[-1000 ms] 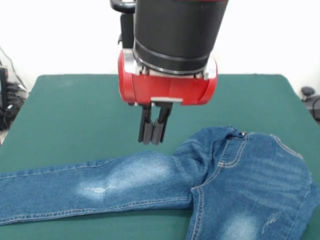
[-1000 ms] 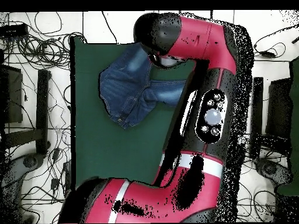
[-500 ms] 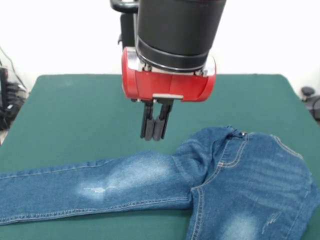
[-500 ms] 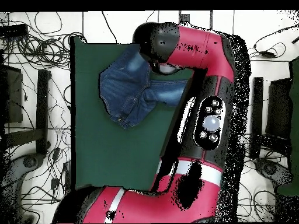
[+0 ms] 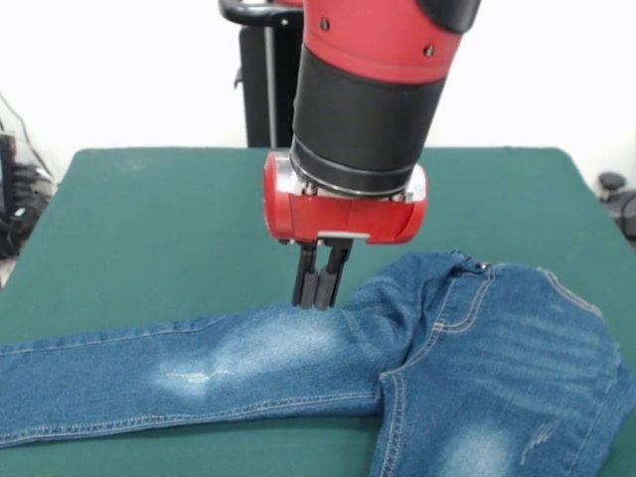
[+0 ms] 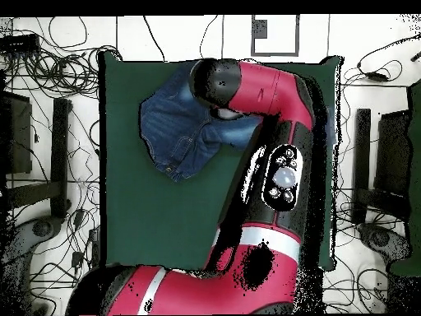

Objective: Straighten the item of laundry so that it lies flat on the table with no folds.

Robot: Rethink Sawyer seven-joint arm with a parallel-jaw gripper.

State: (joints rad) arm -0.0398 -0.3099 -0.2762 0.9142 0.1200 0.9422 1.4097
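Front view: pincer (image 5: pixel 318 294) positioned vertical, fingers pressed together, tips at upper edge of jeans (image 5: pixel 397 358) near crotch. Jeans spread on table (image 5: pixel 149 219), one leg extended sideways, seat bunched.

A plain white wall (image 5: pixel 119 70) rises behind the work area. Seen from overhead, the pale floor (image 6: pixel 362 33) is strewn with tangled black cables (image 6: pixel 49 49), with dark equipment stands (image 6: pixel 57 156) on both sides.
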